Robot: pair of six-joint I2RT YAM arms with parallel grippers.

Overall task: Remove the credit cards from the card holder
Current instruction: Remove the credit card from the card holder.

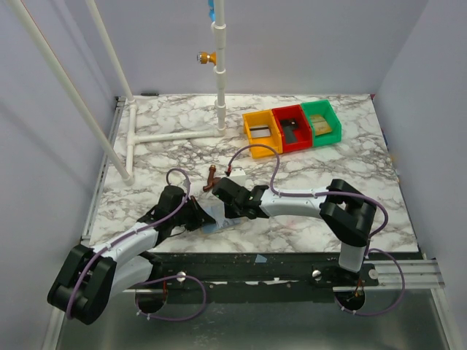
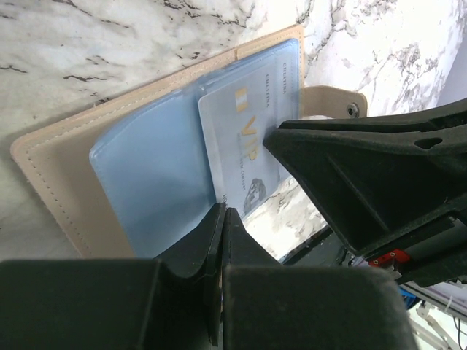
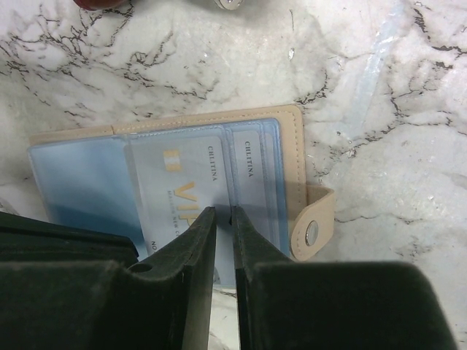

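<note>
The card holder (image 3: pixel 182 122) lies open on the marble: a beige cover with pale blue plastic sleeves (image 2: pixel 146 175) and a snap tab (image 3: pixel 312 232). A grey-blue VIP credit card (image 3: pixel 182 182) lies inside its sleeve, within the holder's edges. A second card (image 3: pixel 252 175) sits in the pocket beside it. My left gripper (image 2: pixel 222 211) is shut on the near edge of the blue sleeve. My right gripper (image 3: pixel 224 211) has its tips on the VIP card's right edge, jaws a narrow gap apart. From above, both grippers (image 1: pixel 198 216) (image 1: pixel 221 206) meet over the holder (image 1: pixel 215 217).
Yellow (image 1: pixel 261 131), red (image 1: pixel 292 127) and green (image 1: pixel 322 122) bins stand at the back right. A white pipe frame (image 1: pixel 175 136) lies at the back left with an upright post. A small brown object (image 1: pixel 211 179) sits just behind the grippers.
</note>
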